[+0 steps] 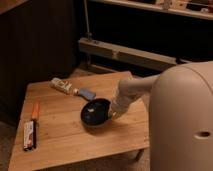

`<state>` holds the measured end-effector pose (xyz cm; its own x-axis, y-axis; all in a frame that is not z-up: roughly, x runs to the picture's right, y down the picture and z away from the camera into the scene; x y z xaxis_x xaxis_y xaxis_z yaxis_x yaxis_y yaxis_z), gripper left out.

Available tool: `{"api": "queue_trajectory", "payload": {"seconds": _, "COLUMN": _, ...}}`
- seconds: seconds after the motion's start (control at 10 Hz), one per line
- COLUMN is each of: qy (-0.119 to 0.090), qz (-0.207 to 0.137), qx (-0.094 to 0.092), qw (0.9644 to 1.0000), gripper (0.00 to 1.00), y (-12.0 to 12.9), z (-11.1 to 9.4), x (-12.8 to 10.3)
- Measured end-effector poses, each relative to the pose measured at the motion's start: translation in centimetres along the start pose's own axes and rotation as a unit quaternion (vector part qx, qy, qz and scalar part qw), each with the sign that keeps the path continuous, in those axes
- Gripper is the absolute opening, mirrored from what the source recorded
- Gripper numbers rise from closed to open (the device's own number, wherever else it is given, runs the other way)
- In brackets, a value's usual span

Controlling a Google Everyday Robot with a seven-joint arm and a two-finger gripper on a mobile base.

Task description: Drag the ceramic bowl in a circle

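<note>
- A flat packet (29,135), white with a dark and red stripe along it, lies near the front left corner of the wooden tabletop (65,150), its long side running front to back.
- Just behind it, a small orange stick-shaped thing (35,111) lies apart from the packet, also pointing front to back.
- Toward the back of the tabletop, a pale bottle-like thing (62,86) lies on its side, slanting down to the right, and a small bluish thing (87,93) sits at its lower end (whether the two touch is hard to say).
- The ceramic bowl (96,113), round, shallow and glossy black, rests upright on the tabletop right of centre, just in front of the bluish thing.
- The jaws (113,114) are at the bowl's right rim, reaching down from the pale arm (131,92); I cannot tell whether they are spread or pinching the rim.
- The robot's bulky pale body (182,125) fills the right side, in front of the tabletop's right edge.
</note>
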<state>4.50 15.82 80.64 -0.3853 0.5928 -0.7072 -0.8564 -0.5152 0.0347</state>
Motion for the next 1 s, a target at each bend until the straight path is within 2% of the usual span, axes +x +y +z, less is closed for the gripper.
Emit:
{"api": "queue_trajectory", "payload": {"seconds": 0.1, "qy": -0.003, "qz": 0.015, "qx": 0.000, "qw": 0.9999, "gripper": 0.00, "y": -1.5, "z": -0.3, "x": 0.5}}
{"api": "queue_trajectory", "payload": {"seconds": 0.4, "qy": -0.004, "qz": 0.035, "qx": 0.004, "qw": 0.9994, "gripper": 0.00, "y": -3.6, "z": -0.5, "x": 2.3}}
{"api": "queue_trajectory", "payload": {"seconds": 0.6, "qy": 0.001, "qz": 0.025, "qx": 0.008, "qw": 0.9996, "gripper": 0.00, "y": -3.1, "z": 0.1, "x": 4.5}}
{"api": "queue_trajectory", "payload": {"seconds": 0.7, "qy": 0.006, "qz": 0.014, "qx": 0.012, "qw": 0.9998, "gripper": 0.00, "y": -2.5, "z": 0.7, "x": 6.3}}
{"api": "queue_trajectory", "payload": {"seconds": 0.8, "qy": 0.012, "qz": -0.002, "qx": 0.018, "qw": 0.9998, "gripper": 0.00, "y": -1.5, "z": 1.4, "x": 8.3}}
{"api": "queue_trajectory", "payload": {"seconds": 1.0, "qy": 0.021, "qz": -0.028, "qx": 0.025, "qw": 0.9991, "gripper": 0.00, "y": 0.7, "z": 2.6, "x": 9.8}}
